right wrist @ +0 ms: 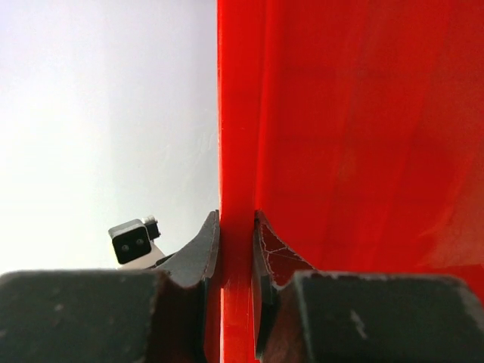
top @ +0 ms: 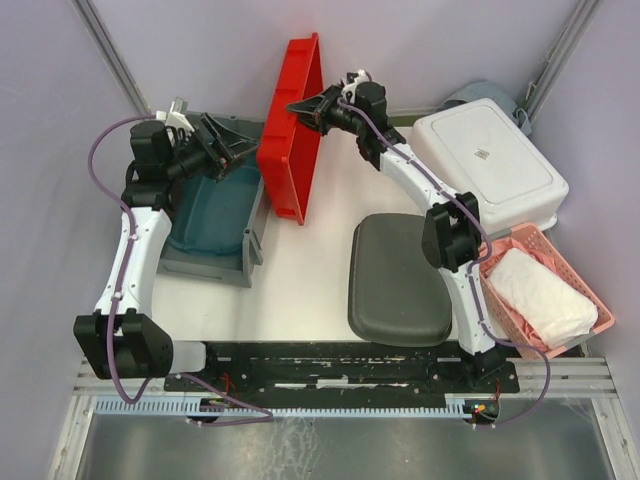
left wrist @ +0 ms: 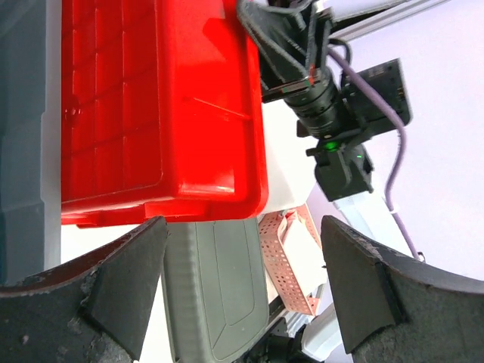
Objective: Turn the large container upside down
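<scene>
The large red container (top: 293, 130) stands on its long side at the back of the table, tilted, its open face to the right. My right gripper (top: 305, 108) is shut on its upper rim; in the right wrist view both fingers press the red rim (right wrist: 236, 302) between them, at the gripper (right wrist: 236, 227). My left gripper (top: 235, 152) hangs open just left of the container, apart from it. The left wrist view shows the container's ribbed underside (left wrist: 159, 106) above the wide-open left gripper (left wrist: 242, 249), with nothing between the fingers.
A teal tub (top: 210, 215) sits in a grey bin below the left gripper. A dark grey lid (top: 397, 278) lies in the middle. An overturned white tub (top: 490, 160) and a pink basket (top: 590, 300) holding a white bundle stand at the right.
</scene>
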